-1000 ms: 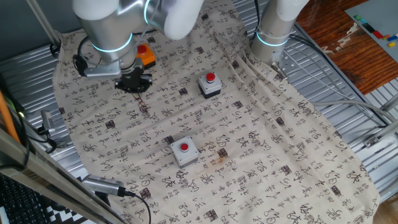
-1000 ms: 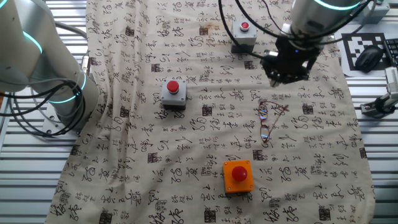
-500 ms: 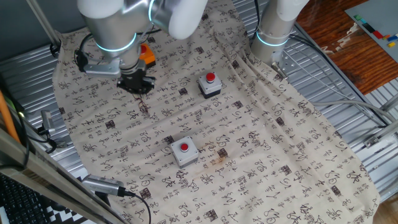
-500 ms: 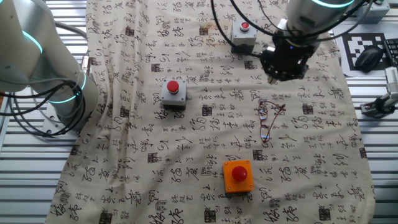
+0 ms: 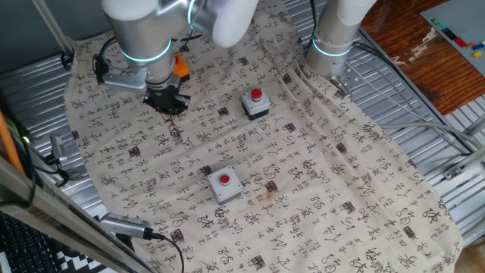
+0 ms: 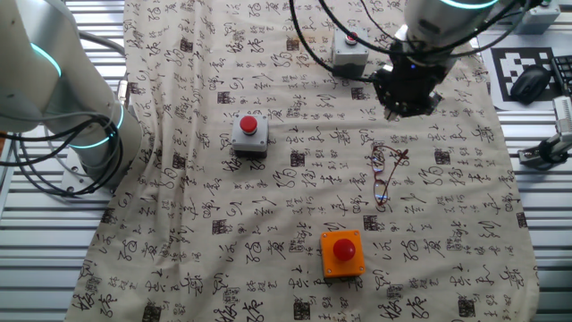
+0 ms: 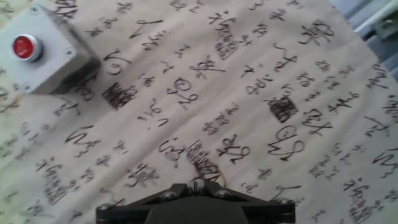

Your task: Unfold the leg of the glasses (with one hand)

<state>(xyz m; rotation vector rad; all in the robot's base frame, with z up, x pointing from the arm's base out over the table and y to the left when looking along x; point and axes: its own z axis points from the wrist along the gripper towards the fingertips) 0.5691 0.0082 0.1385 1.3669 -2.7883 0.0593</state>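
The glasses [image 6: 382, 175] lie on the printed cloth, thin reddish-brown wire with clear lenses, one leg sticking out sideways. In one fixed view they show as a thin dark line [image 5: 174, 130] just below the hand. My gripper [image 6: 404, 105] hangs over the cloth just beyond the glasses' far end and touches nothing; it also shows in both fixed views [image 5: 170, 107]. In the hand view the jaws stand together at the bottom edge, my gripper [image 7: 199, 184] holds nothing, and a reddish wire bit [image 7: 204, 165] lies right in front of it.
An orange button box [image 6: 342, 253] sits near the glasses; in one fixed view it is half hidden behind the arm [image 5: 179, 67]. Two grey boxes with red buttons stand on the cloth [image 6: 249, 132] [image 6: 349, 51]. A second arm's base [image 5: 333, 42] stands at the back.
My hand has turned a little but has otherwise hardly moved. The glasses have not moved.
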